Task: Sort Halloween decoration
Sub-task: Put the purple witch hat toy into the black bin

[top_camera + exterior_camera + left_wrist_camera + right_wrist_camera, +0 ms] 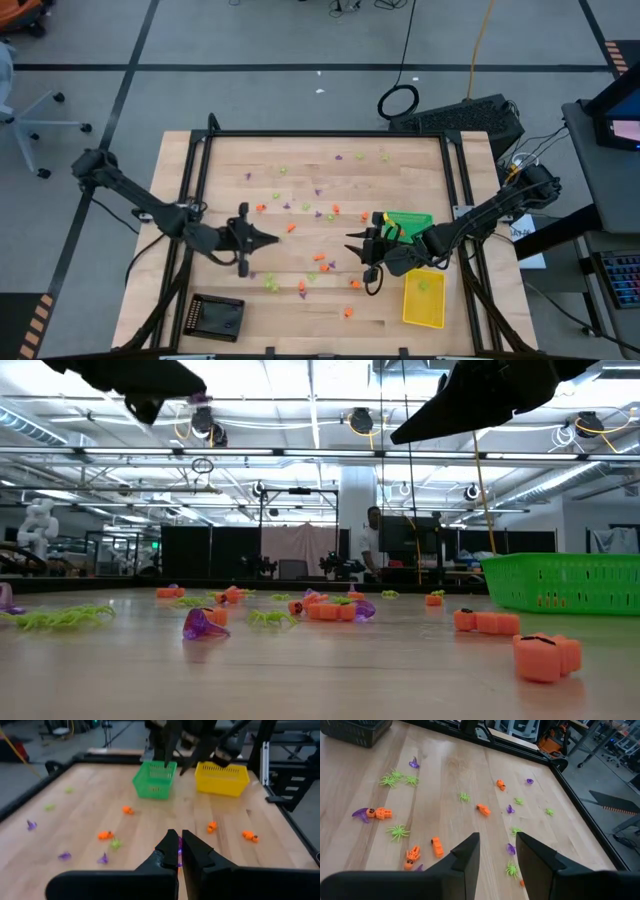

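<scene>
Left fingers: the left gripper (272, 238) has its two dark fingers (167, 851) pressed almost together on a small purple plastic trinket (179, 849), seen as a sliver between the tips in the left wrist view.
Right fingers: the right gripper (350, 243) has its jaws apart with nothing between them; bare wood shows in the gap in the right wrist view.
Gripper positions: both hover above the middle of the light wooden table (220, 180), tips pointing at each other, the left nearer the table's left edge, the right nearer its right edge.
Halloween decoration: tiny orange, purple and lime-green plastic trinkets (322, 256) lie scattered over the middle of the table, more toward the far edge; the right wrist view shows green spiders (397, 831), orange figures (437, 846) and purple pieces (510, 848).
Green tray: a green slatted plastic basket (412, 223) sits near the right edge.
Yellow tray: a yellow slatted plastic basket (424, 297) sits just beside the green one, toward the near right corner.
Black tray: a black rectangular basket (217, 316) sits near the near left corner.
Writing: no readable brand, label or lettering can be made out on anything.
</scene>
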Robot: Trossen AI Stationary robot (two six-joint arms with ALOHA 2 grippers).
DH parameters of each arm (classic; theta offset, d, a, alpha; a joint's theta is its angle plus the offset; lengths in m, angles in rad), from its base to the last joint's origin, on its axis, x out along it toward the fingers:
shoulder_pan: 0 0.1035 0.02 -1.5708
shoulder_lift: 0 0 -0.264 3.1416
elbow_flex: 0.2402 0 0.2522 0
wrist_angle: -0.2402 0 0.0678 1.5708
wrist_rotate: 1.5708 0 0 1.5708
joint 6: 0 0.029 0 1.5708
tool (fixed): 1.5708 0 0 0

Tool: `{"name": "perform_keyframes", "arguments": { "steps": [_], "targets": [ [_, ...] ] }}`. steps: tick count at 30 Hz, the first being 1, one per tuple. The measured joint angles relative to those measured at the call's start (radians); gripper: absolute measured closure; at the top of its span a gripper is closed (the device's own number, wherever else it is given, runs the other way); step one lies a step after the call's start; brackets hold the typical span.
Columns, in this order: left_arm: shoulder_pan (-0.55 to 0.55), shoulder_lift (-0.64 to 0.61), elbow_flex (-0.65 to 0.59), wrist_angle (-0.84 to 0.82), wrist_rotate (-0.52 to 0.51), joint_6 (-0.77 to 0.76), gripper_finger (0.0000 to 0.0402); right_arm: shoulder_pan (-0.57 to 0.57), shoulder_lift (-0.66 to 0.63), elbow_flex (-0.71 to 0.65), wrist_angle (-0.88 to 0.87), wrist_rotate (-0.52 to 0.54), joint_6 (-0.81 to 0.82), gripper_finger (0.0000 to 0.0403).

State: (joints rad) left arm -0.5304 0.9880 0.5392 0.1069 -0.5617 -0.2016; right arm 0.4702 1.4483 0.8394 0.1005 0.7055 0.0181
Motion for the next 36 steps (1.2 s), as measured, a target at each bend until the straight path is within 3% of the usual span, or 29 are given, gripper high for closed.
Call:
{"name": "perform_keyframes", "arguments": {
  "steps": [8,17,36],
  "targets": [
    [0.001,-0.116,0.000,0.004,-0.021,0.080,0.0398,0.000,0.000,0.000,0.000,0.000,0.000,0.0287],
    [0.001,-0.127,0.000,0.003,-0.027,0.150,0.0398,0.000,0.000,0.000,0.000,0.000,0.000,0.0287],
    [0.001,-0.126,0.000,0.013,-0.015,0.894,0.0398,0.000,0.000,0.000,0.000,0.000,0.000,0.0287]
  ]
}}
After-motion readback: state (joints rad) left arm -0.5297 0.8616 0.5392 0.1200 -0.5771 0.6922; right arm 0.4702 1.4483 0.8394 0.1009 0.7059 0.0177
